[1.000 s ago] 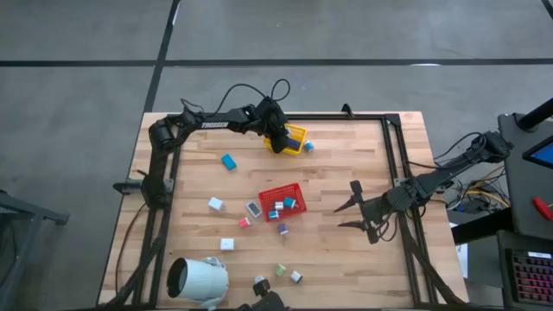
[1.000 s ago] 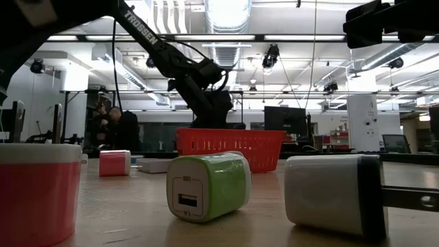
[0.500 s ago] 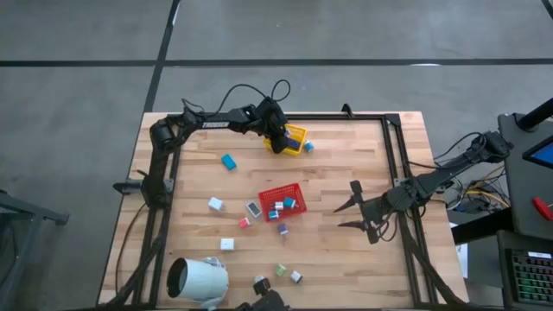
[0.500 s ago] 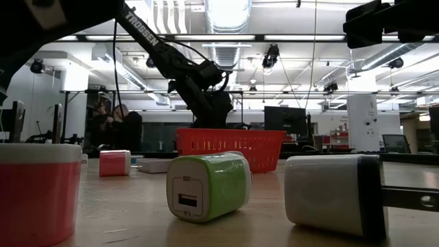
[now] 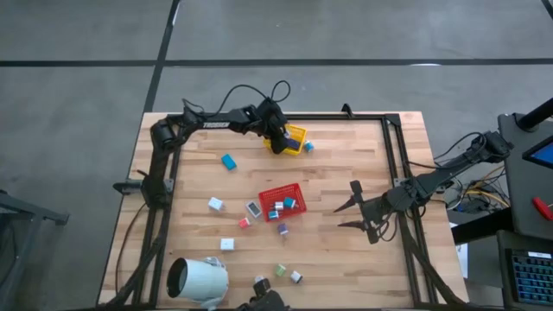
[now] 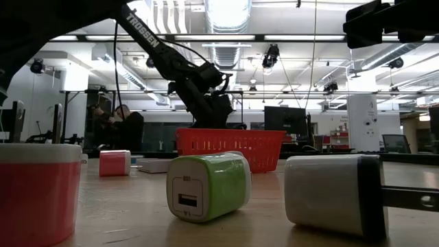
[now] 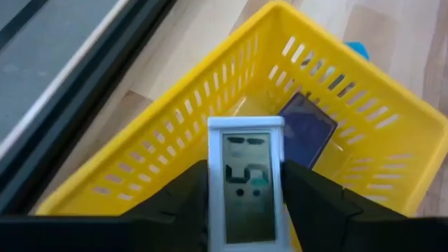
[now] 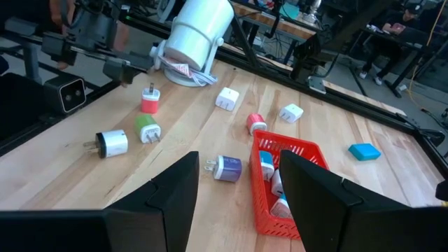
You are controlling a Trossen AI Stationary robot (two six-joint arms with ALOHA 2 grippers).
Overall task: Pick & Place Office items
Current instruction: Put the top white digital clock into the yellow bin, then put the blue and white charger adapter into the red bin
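My left gripper (image 5: 278, 142) is over the near-left corner of the yellow tray (image 5: 296, 136) at the table's far side, shut on a white blocky piece with a grey face (image 7: 245, 185). A navy piece (image 7: 308, 129) lies in the yellow tray, and a teal piece (image 5: 308, 146) lies just outside it. The red tray (image 5: 282, 201) at mid-table holds several pieces. Loose teal (image 5: 228, 161), white (image 5: 215, 204), pink (image 5: 244, 222), purple (image 5: 282, 229) and green (image 5: 281, 270) pieces rest on the wood. My right gripper (image 5: 354, 207) is open and empty, to the right of the red tray. My left gripper pinches the white piece by its two opposite long sides (image 7: 213, 183) between its two fingers, the grey face turned toward the wrist camera. The fingers come from above. The piece is lifted clear, over the inside of the yellow tray.
A large white cylinder (image 5: 197, 278) lies on its side at the near left corner. A black frame rail (image 5: 390, 164) runs along the table's right side, beside my right arm. Bare wood lies between the red tray and my right gripper.
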